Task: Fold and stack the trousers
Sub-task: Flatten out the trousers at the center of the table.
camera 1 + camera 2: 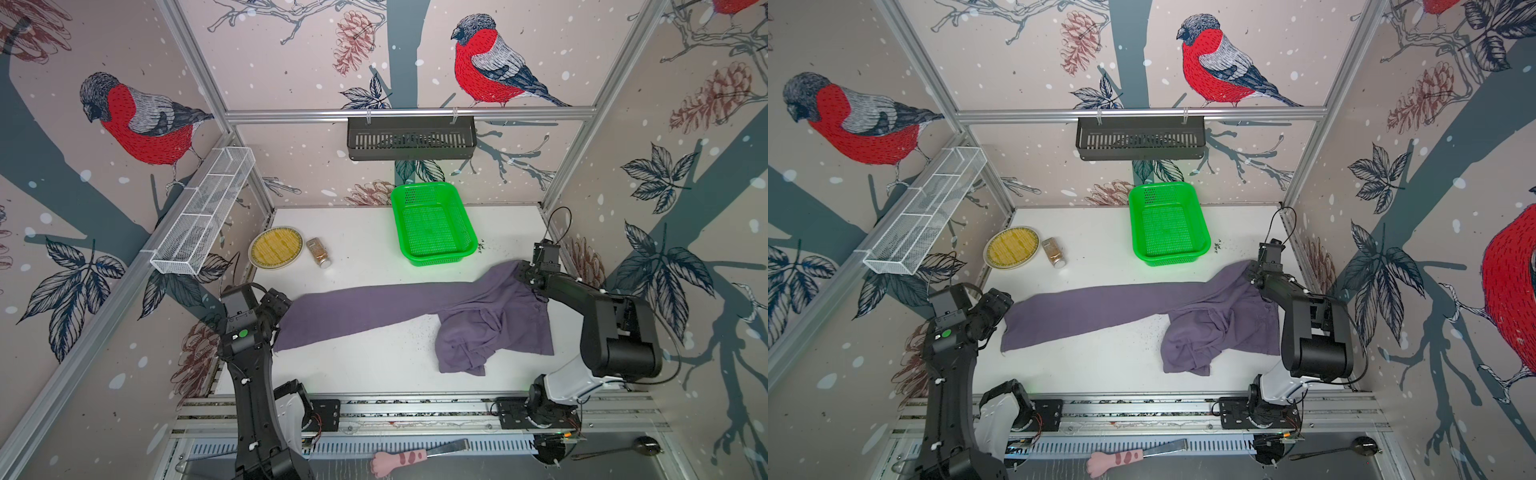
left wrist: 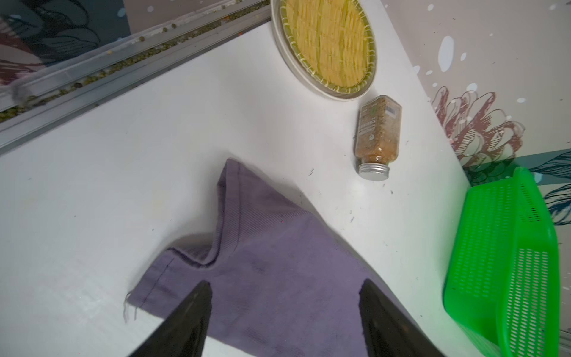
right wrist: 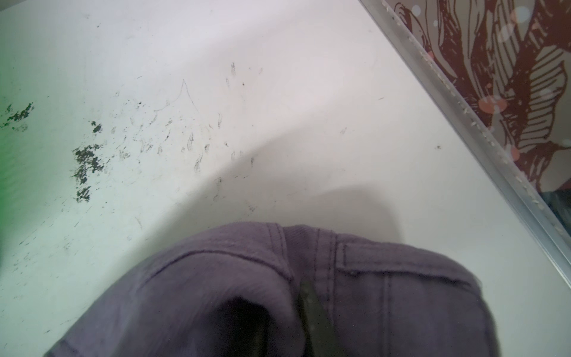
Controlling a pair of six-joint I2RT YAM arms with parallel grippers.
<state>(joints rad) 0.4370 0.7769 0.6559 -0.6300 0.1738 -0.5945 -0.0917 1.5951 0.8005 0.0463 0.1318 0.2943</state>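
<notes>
Leftward first: see left gripper (image 2: 285, 284) with jaws spread, holding nothing, just above hem of trousers (image 1: 395, 307), on arm reaching in from lower left. Follow long axis rightward across mid-frame to bunched waist, second leg crumpled lower right. Find right gripper (image 1: 524, 275) at waistband on outstretched arm, fingers buried in cloth; jaws pinching it. Judge each end nearest its own arm.

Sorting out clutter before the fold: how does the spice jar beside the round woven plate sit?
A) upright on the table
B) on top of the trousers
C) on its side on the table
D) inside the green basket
C: the spice jar lies on its side on the table, metal cap on, apart from the trousers and the green basket.
</notes>
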